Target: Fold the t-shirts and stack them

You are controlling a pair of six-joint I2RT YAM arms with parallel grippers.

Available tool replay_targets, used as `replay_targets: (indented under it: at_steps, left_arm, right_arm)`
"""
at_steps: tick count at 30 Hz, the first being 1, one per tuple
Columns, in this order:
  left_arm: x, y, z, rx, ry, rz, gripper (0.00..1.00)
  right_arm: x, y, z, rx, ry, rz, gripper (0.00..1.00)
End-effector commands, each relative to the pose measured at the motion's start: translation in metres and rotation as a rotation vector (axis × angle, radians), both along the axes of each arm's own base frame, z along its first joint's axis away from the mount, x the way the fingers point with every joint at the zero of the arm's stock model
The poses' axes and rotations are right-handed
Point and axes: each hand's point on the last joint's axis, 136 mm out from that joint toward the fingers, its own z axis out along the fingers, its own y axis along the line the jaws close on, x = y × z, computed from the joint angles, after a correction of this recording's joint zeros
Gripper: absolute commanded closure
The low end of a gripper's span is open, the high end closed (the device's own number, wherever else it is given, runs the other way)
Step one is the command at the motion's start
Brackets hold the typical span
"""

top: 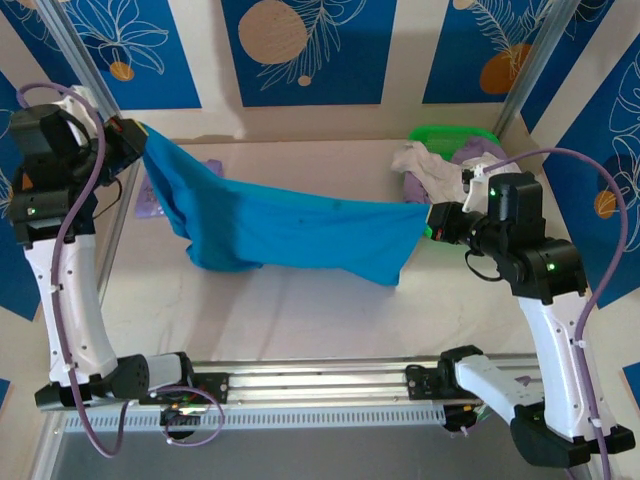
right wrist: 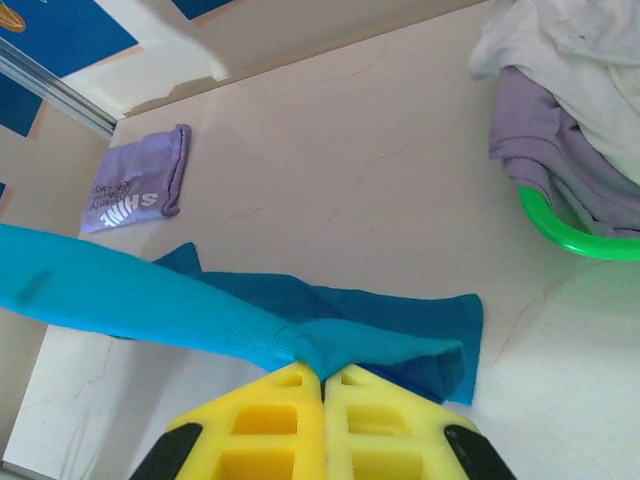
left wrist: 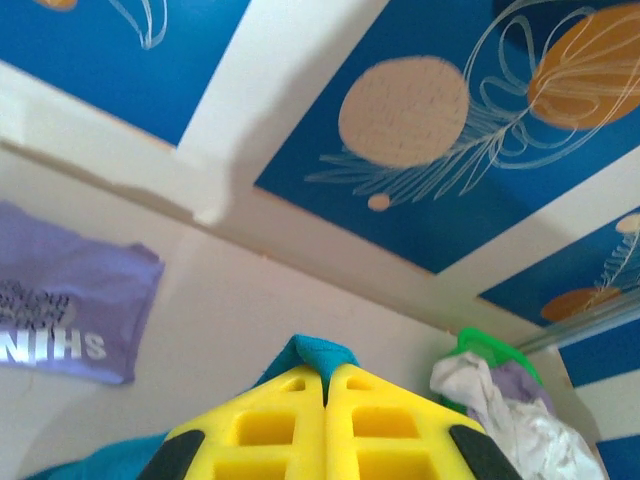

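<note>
Close to the arms, the table (top: 300, 320) has a wide bare strip with room to move. Over the middle, the teal-blue t-shirt (top: 290, 225) hangs stretched between two claws. The left claw (top: 138, 140) is pinched tight on its left edge, up high. The right claw (top: 432, 220) is pinched tight on its right edge, lower down. The shirt sags in between. Farther back on the left, the folded lavender t-shirt (right wrist: 135, 182) lies flat near the table's side edge. In the far right corner, a white t-shirt (top: 425, 165) and a lilac t-shirt (right wrist: 545, 140) spill over the rim of the green basket (right wrist: 570, 235).
</note>
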Motion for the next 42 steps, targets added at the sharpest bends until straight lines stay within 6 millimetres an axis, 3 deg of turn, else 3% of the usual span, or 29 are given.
replay_targets:
  at_steps: [1, 8, 15, 26, 30, 34, 37, 42]
  left_arm:
    - [0.002, -0.008, 0.025, -0.049, -0.105, -0.053, 1.0]
    - [-0.015, -0.013, 0.08, -0.069, -0.288, -0.06, 1.0]
    - [-0.052, -0.011, 0.113, -0.017, -0.415, -0.014, 1.0]
    - [-0.122, -0.004, 0.168, 0.071, -0.581, 0.106, 1.0]
    - [-0.154, 0.002, 0.18, 0.117, -0.637, 0.177, 1.0]
    - [-0.17, 0.004, 0.188, 0.133, -0.678, 0.208, 1.0]
    - [-0.167, 0.003, 0.194, 0.143, -0.68, 0.194, 1.0]
    - [-0.109, -0.009, 0.154, 0.092, -0.51, 0.057, 1.0]
  right_arm:
    - [0.0, 0.005, 0.037, 0.025, -0.142, 0.044, 1.0]
    - [0.0, -0.004, 0.106, 0.025, -0.379, 0.001, 1.0]
    - [-0.023, -0.025, 0.163, 0.013, -0.626, -0.081, 1.0]
    - [-0.076, -0.028, 0.208, -0.004, -0.784, -0.029, 1.0]
    - [-0.097, -0.028, 0.221, 0.012, -0.82, -0.005, 1.0]
    - [-0.114, -0.027, 0.236, 0.025, -0.866, 0.009, 1.0]
    - [-0.117, -0.026, 0.239, 0.016, -0.872, 0.008, 1.0]
    - [-0.08, -0.03, 0.206, -0.009, -0.739, -0.041, 1.0]
